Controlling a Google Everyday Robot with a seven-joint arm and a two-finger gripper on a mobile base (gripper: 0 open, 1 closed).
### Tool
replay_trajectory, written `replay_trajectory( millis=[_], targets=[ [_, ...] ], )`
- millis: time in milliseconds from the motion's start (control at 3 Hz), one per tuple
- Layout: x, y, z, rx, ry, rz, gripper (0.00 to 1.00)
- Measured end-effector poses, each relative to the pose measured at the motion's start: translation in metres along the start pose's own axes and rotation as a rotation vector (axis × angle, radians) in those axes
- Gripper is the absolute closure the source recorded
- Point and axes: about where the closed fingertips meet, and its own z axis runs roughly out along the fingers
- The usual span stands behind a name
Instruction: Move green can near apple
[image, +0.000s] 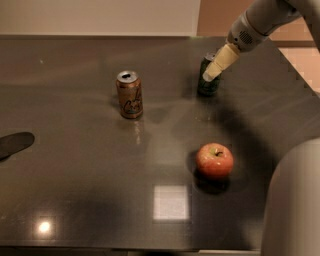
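The green can (205, 85) stands upright at the back right of the dark table (75, 165). The gripper (214, 70) comes down from the upper right on a grey arm (260, 22). Its pale tip lies in front of the can's upper right part and hides it. Whether it touches the can does not show. The apple (214, 160), red with yellowish patches and a short stem, sits alone at the front right, well in front of the can.
A tan-orange can with script lettering (130, 95) stands upright left of the green can. A dark flat object (15, 143) lies at the table's left edge. A grey part of the robot (295, 205) fills the lower right corner. The table's right edge runs near the arm.
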Motion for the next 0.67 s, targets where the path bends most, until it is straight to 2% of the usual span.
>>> replay_trajectory(
  millis=[333,667],
  targets=[
    [-0.0003,-0.0043,0.0113,-0.009,0.011,0.019,0.00],
    [0.0045,-0.0102,0.0182,-0.012,0.027,0.035,0.17]
  ],
)
